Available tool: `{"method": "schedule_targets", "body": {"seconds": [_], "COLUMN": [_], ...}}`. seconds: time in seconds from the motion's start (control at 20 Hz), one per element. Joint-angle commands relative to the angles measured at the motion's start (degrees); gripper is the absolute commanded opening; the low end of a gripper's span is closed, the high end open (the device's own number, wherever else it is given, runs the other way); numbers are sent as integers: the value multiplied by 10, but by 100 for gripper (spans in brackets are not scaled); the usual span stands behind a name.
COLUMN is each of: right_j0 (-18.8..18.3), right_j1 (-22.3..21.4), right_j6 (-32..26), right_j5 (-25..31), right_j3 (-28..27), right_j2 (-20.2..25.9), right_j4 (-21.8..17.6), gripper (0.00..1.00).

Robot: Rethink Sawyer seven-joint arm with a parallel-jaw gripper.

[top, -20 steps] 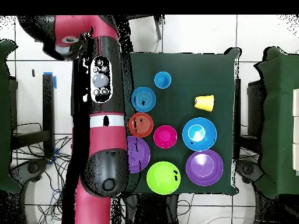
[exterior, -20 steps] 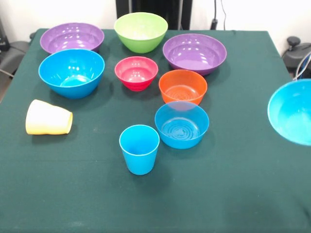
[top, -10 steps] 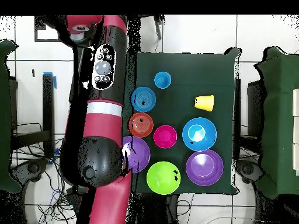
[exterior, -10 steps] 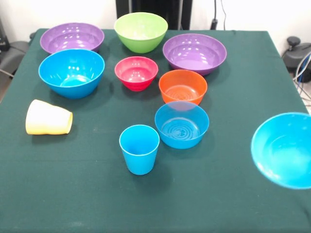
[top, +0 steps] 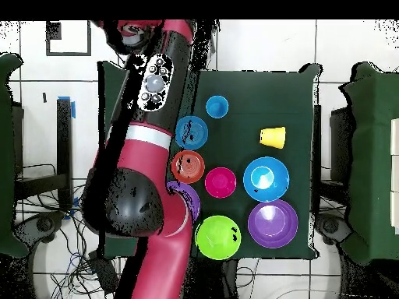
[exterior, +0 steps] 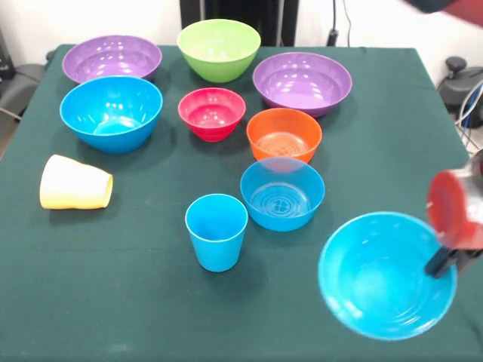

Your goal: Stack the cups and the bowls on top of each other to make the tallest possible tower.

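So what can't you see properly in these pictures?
- Gripper, front view: at the right edge, blurred and partly behind the carried blue bowl; open or shut is unclear.
- Carried blue bowl, overhead view: hidden under the arm.
- One purple bowl, overhead view: mostly covered by the arm.

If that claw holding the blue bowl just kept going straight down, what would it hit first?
Most likely the green table. The gripper grips the blue bowl by its rim, with nothing visibly beneath it, though height is unclear.
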Motion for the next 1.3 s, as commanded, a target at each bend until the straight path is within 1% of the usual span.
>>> {"method": "schedule_targets", "body": {"seconds": [0.05, 0.25, 0.35, 0.5, 0.65, 0.75, 1.05, 1.15, 1.3], "right_j0": [-34, -47, -53, -58, -59, -58, -52, -49, -45], "right_j1": [-23, -36, -39, -44, -47, -49, -53, -57, -59], "right_j6": [-214, -244, -257, -266, -255, -253, -238, -233, -240], "right_j5": [-20, -5, -3, 10, 29, 34, 36, 40, 29], "right_j3": [31, 38, 40, 41, 43, 46, 53, 60, 66], "right_j2": [-194, -260, -283, -309, -332, -346, -365, -379, -386], "right_j4": [119, 183, 209, 240, 266, 275, 273, 263, 246], "gripper": [0, 0, 0, 0, 0, 0, 0, 0, 0]}}
